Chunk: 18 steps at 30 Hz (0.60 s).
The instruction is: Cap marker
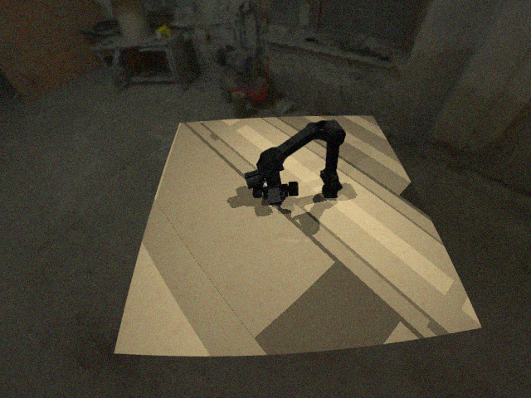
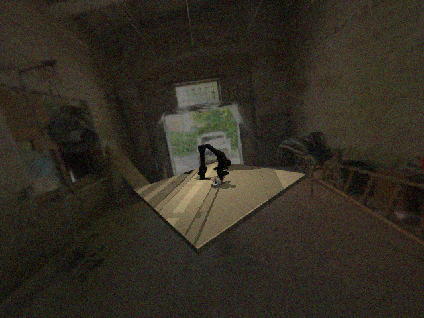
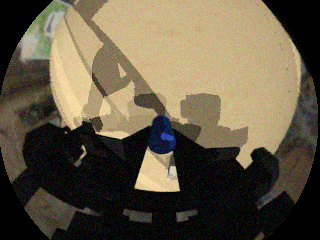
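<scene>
1. A dim, cluttered room surrounds the pale, patterned bench (image 1: 206,257) (image 2: 239,198) (image 3: 225,60); the exterior view shows a bright doorway (image 2: 215,119) at centre, behind the black arm (image 1: 299,138) (image 2: 214,150).
2. The wrist view, low in the frame, shows the hand (image 1: 276,203) (image 2: 218,179) (image 3: 161,130) partly closed, its fingers gripping the blue cap (image 3: 162,134) from both sides, just below the middle of the frame.
3. From the top, the hand's dark body hides nearly all of the cap, near the centre of the frame.
4. The exterior view shows a small pale grey shape (image 2: 215,182) low beside the hand; whether it is the holder block or the marker, I cannot tell.
5. The cap looks deep blue and rounded, with a lighter blue patch on its lower right. Whether it touches the marker cannot be made out.
</scene>
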Motion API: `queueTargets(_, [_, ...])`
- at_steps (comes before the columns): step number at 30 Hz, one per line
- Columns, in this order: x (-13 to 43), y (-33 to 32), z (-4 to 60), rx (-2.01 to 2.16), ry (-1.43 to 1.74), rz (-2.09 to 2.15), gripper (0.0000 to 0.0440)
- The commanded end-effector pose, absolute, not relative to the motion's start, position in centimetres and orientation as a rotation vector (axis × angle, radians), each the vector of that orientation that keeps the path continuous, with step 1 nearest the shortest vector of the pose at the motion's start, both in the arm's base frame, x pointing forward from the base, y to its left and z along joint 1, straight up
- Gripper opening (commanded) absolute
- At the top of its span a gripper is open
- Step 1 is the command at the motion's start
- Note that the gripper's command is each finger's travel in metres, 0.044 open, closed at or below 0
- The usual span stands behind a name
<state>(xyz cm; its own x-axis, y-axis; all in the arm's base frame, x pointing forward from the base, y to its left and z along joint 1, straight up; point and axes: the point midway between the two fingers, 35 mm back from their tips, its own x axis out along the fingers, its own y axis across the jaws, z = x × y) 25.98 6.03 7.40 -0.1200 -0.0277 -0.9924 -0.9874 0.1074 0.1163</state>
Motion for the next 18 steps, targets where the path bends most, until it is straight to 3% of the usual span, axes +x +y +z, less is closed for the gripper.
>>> queueTargets(1, [26.7,5.8,8.6,-1.117,1.339,1.18,0.0076])
queueTargets(18, [29.2,3.1,13.7,-1.108,1.272,1.091,0.0068])
